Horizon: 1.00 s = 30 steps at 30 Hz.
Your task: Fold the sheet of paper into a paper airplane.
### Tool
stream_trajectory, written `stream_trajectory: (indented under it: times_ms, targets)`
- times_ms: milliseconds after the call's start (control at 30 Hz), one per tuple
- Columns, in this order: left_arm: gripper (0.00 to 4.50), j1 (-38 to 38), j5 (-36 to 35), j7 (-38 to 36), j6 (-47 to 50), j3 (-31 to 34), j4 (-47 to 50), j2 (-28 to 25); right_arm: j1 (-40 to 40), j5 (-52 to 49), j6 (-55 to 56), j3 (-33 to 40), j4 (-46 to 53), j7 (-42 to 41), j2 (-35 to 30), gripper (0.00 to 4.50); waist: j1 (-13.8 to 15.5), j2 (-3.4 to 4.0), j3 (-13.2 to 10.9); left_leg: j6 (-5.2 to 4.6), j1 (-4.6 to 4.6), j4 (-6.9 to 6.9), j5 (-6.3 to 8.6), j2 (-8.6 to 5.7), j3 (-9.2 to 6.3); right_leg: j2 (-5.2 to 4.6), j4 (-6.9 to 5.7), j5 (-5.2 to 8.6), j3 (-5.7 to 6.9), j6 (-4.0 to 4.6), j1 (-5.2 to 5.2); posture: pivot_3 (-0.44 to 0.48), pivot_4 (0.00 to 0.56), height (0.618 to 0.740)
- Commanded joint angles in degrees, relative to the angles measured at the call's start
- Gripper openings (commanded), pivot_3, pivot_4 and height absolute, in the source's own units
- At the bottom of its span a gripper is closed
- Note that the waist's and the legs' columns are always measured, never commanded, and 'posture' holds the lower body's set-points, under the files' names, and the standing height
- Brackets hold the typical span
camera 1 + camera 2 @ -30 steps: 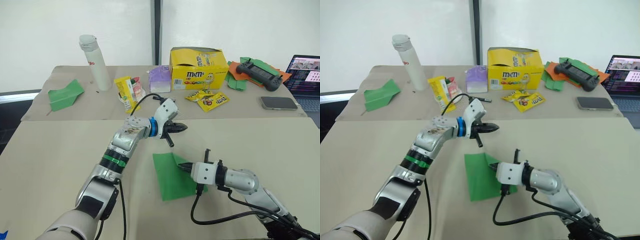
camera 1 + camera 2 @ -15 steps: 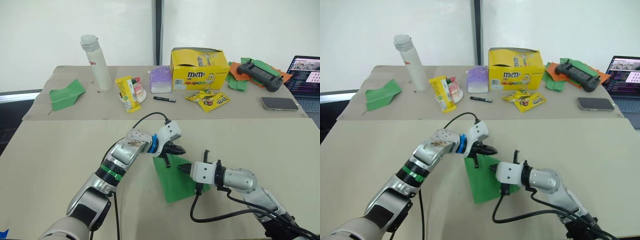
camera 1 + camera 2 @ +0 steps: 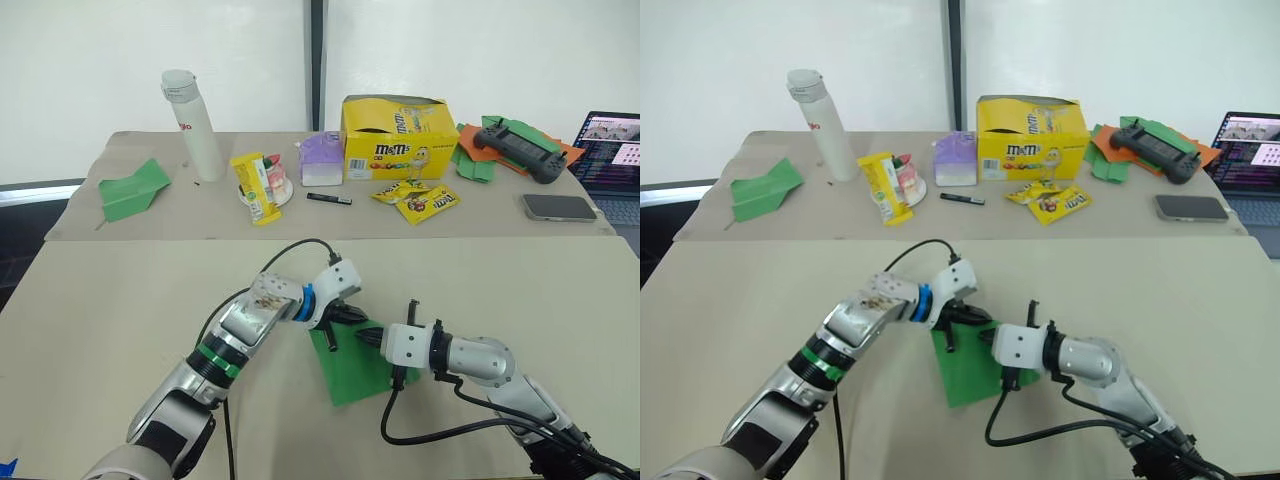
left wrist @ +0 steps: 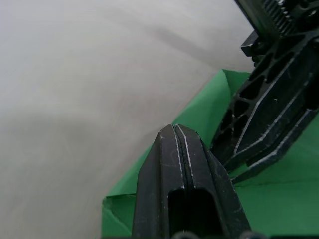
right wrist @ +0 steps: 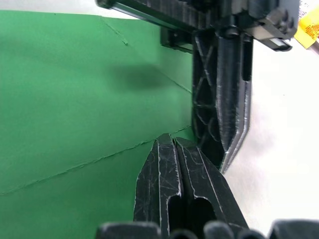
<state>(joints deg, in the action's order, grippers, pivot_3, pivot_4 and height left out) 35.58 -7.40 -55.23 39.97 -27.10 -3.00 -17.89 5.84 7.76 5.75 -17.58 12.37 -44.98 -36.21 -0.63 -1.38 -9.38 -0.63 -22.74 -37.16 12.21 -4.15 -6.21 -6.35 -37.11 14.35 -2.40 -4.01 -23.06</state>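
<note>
Both pincers sit on the sheet of paper [image 3: 358,365], tips nearly touching. Left pincer [image 3: 338,330] and right pincer [image 3: 368,334] are both pinched closed, holding nothing

The yellow carton [image 3: 398,137] near the far edge of the back table reads "m&m's" on its front face. The two yellow packets [image 3: 417,198] lying just before it carry printing (too small to read). The white bottle [image 3: 194,125] toward the far left corner bears a short red mark, also illegible.
</note>
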Motion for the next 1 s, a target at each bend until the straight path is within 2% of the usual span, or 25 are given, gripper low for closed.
stream_trajectory:
  times_ms: [33, 133, 233, 333, 467, 567, 633, 700, 767, 900, 1000]
  targets:
    - [0.0, -1.75, 1.54, 0.31, -1.41, -1.4, -0.49, -1.14, 0.07, -0.1, -0.17, 0.92, 0.09, -0.55, -0.75, 0.05, 0.01, 0.0, 0.0, 0.0, 0.02, 0.0, 0.0, 0.0, 0.01, 0.0, 0.01, 0.0, 0.0, 0.0, 0.03, 0.0, 0.15, 0.74]
    - [0.0, -2.48, 2.34, 0.92, -3.15, -1.39, -3.03, -1.26, 0.0, -1.11, -0.66, 1.09, 0.51, -1.24, -0.79, 0.05, 0.04, 0.01, 0.01, 0.0, 0.06, 0.0, 0.0, 0.01, 0.0, 0.0, 0.01, 0.0, 0.0, 0.0, 0.06, 0.0, 0.15, 0.74]
    - [0.0, -2.46, 2.45, 1.29, -4.16, -1.24, -4.43, -0.78, -1.27, -4.84, -3.73, 1.96, 3.06, -4.1, -1.67, 0.82, 0.13, 0.01, 0.01, -0.01, 0.29, 0.02, 0.01, 0.01, 0.0, 0.0, 0.06, 0.01, 0.01, -0.01, 0.32, 0.0, 0.15, 0.74]
    - [0.0, -2.63, 2.37, 1.26, -4.52, -1.49, -4.97, -0.25, -2.8, -8.05, -6.07, 3.17, 6.19, -7.07, -4.04, 1.96, 0.13, 0.0, 0.01, -0.07, 0.73, 0.08, 0.05, 0.06, -0.02, -0.01, 0.24, 0.05, 0.06, -0.07, 0.89, 0.0, 0.15, 0.74]
    - [0.0, -2.74, 2.08, 1.42, -3.72, -1.47, -4.99, 0.45, -5.98, -18.16, -14.1, 9.69, 11.49, -7.75, -4.95, 3.29, 0.29, 0.0, 0.02, -0.07, 0.73, 0.07, 0.05, 0.06, -0.04, -0.05, 0.23, 0.25, 0.05, -0.41, 0.9, 0.0, 0.15, 0.74]
    - [0.0, -2.71, 2.28, 1.44, -3.72, -1.5, -5.04, 0.39, -6.45, -24.24, -19.7, 14.09, 13.36, -6.09, -3.62, 3.29, 0.39, 0.0, 0.02, -0.07, 0.72, 0.07, 0.05, 0.08, -0.06, -0.07, 0.21, 0.17, 0.02, -0.27, 0.9, 0.0, 0.15, 0.74]
    - [0.0, -2.54, 2.33, 1.41, -3.86, -1.42, -5.27, 0.34, -5.7, -28.54, -23.59, 16.84, 13.65, -3.57, -1.15, 2.69, 0.49, -0.01, 0.02, -0.07, 0.72, 0.07, 0.05, 0.08, -0.07, -0.06, 0.21, 0.16, 0.02, -0.25, 0.9, 0.0, 0.15, 0.74]
    - [0.0, -2.39, 2.33, 1.34, -3.9, -1.37, -5.41, 0.33, -5.11, -27.23, -25.53, 16.65, 13.2, -1.56, -0.46, 2.09, 0.52, 0.0, 0.02, -0.07, 0.72, 0.07, 0.05, 0.08, -0.07, -0.07, 0.21, 0.12, 0.02, -0.19, 0.89, 0.0, 0.15, 0.74]
    - [0.0, -2.29, 2.22, 1.14, -3.8, -1.31, -5.34, 0.28, -4.76, -23.82, -24.6, 14.48, 12.35, -0.9, -0.72, 1.34, 0.53, 0.0, 0.02, -0.07, 0.7, 0.07, 0.05, 0.07, -0.06, -0.07, 0.21, 0.09, 0.03, -0.14, 0.87, 0.0, 0.15, 0.74]
    - [0.0, -2.48, 1.77, 0.69, -3.04, -0.85, -4.14, -0.4, -2.4, -20.97, -27.87, 11.27, 9.06, 5.36, 4.68, 0.03, 0.47, -0.01, 0.05, -0.07, 0.72, 0.09, 0.05, 0.09, -0.06, -0.04, 0.2, 0.13, 0.05, -0.2, 0.86, 0.0, 0.15, 0.74]
    - [0.0, -2.62, 1.64, 0.67, -2.81, -0.62, -3.83, -0.66, -1.98, -19.53, -29.22, 9.48, 7.41, 6.29, 6.0, 0.03, 0.41, 0.02, 0.06, -0.07, 0.68, 0.11, 0.05, 0.08, -0.04, -0.06, 0.19, 0.07, 0.02, -0.1, 0.8, 0.0, 0.15, 0.74]
